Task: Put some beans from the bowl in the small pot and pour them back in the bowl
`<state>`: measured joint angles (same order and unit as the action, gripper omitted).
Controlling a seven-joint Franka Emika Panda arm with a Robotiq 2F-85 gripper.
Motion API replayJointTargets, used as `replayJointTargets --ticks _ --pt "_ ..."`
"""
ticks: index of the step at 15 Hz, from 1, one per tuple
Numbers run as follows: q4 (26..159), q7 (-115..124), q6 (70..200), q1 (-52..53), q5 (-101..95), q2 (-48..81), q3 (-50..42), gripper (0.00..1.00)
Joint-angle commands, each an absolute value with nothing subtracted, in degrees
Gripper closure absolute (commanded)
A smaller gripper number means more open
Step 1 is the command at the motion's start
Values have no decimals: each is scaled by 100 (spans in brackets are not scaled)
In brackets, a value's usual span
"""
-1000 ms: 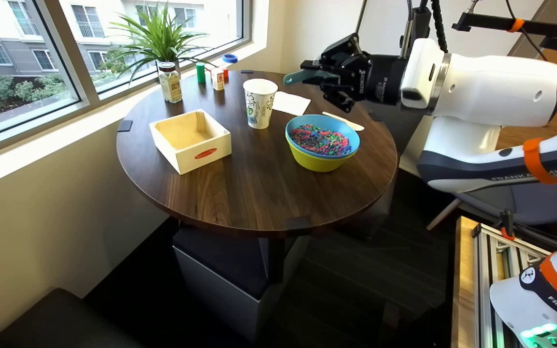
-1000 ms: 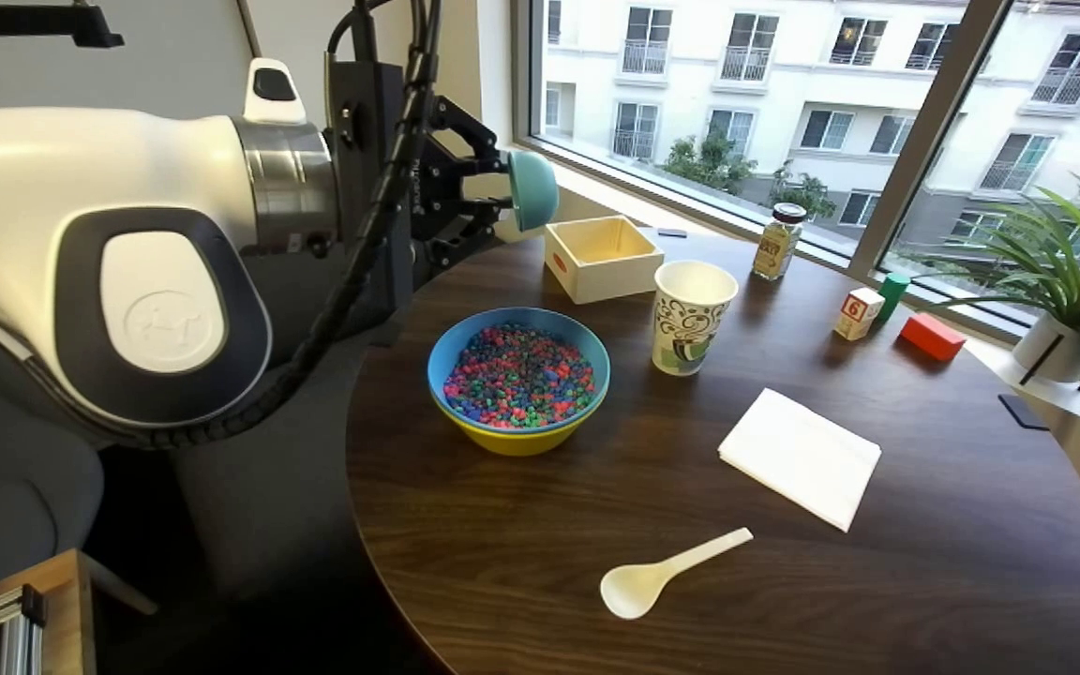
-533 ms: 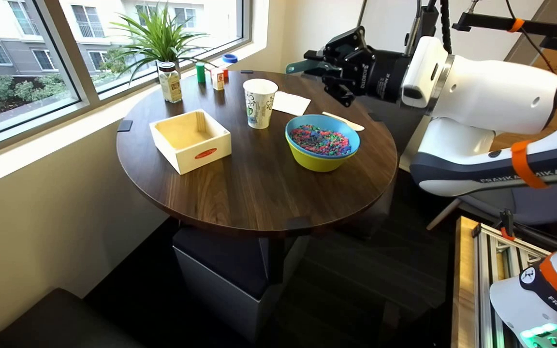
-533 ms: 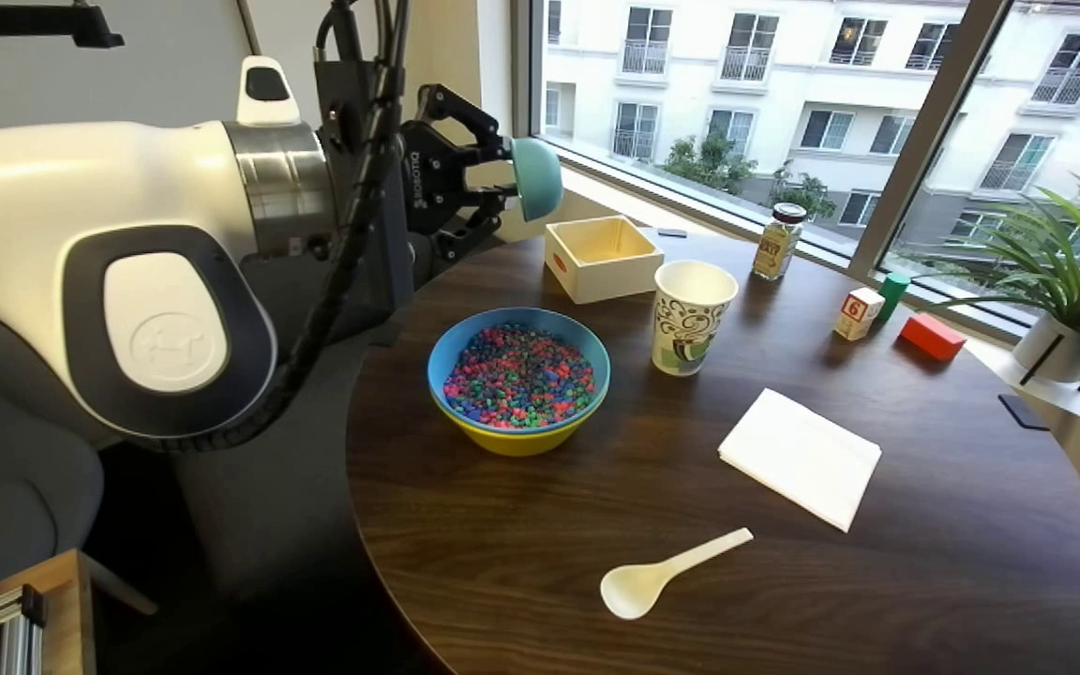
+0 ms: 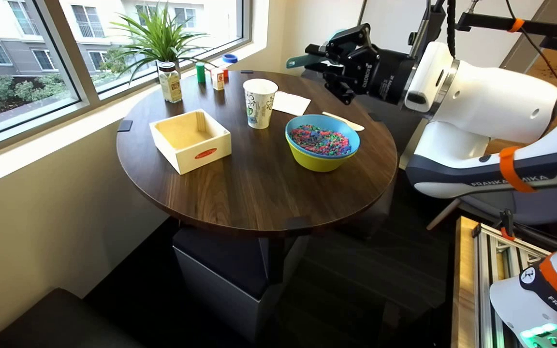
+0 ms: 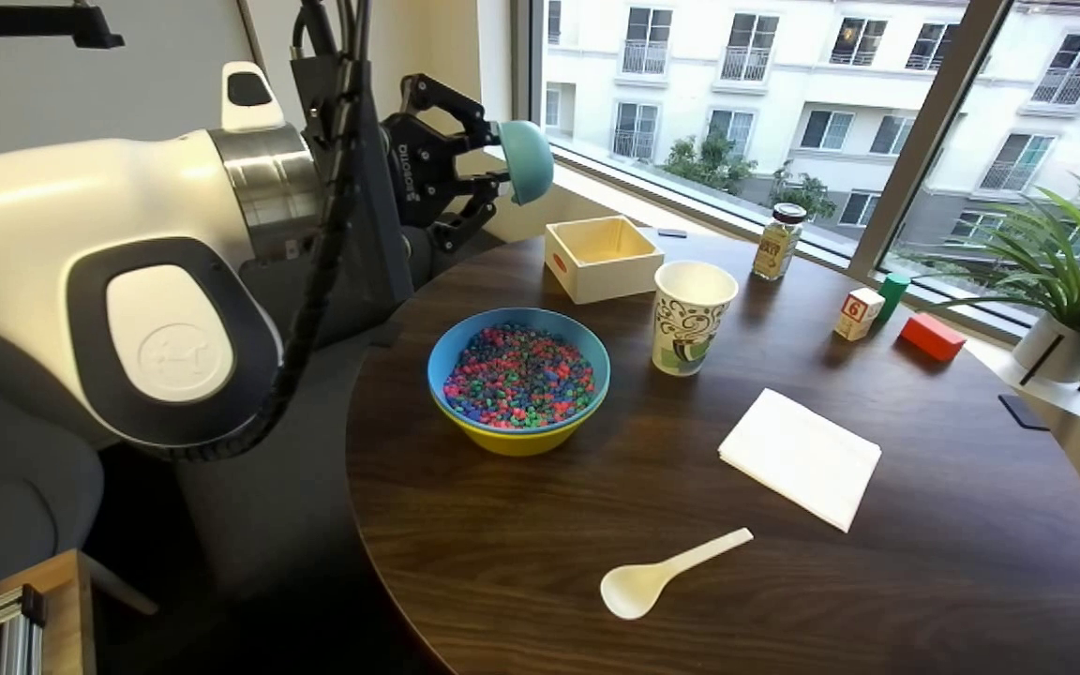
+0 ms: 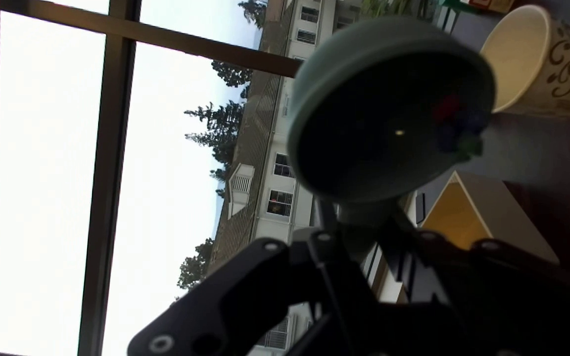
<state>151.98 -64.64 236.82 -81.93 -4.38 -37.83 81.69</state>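
Observation:
The small pot (image 6: 528, 161) is pale teal and rounded. My gripper (image 6: 495, 157) is shut on it and holds it well above the table. In the wrist view the gripper (image 7: 359, 225) shows below the pot (image 7: 389, 123), whose dark opening faces the camera, turned sideways. A few red, blue and green beans (image 7: 455, 126) lie at the pot's inner right edge. The bowl, yellow-green outside and blue inside, stands on the table in both exterior views (image 5: 318, 163) (image 6: 514, 442). It holds a heap of multicoloured beans (image 6: 519, 375). The gripper is up and away from the bowl.
A white patterned cup (image 6: 688, 323) stands near the bowl. A square wooden tray (image 5: 206, 153), a white napkin (image 6: 802, 459) and a white spoon (image 6: 638, 586) lie on the round table (image 5: 259, 193). A spice jar (image 6: 777, 244) and small blocks stand by the window.
My gripper has moved up with the pot in it, turning slightly. The bowl, its beans and the other table items have not moved.

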Motion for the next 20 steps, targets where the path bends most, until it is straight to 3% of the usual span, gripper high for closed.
replayJointTargets --ticks 1,11,20 --pt "15169 -6541 23961 -8442 -251 -4095 8378 94" --pt "15077 -6565 24349 -8786 -288 -4432 8507 94" --pt "15037 -5636 23394 -8639 -181 -4075 8224 94"
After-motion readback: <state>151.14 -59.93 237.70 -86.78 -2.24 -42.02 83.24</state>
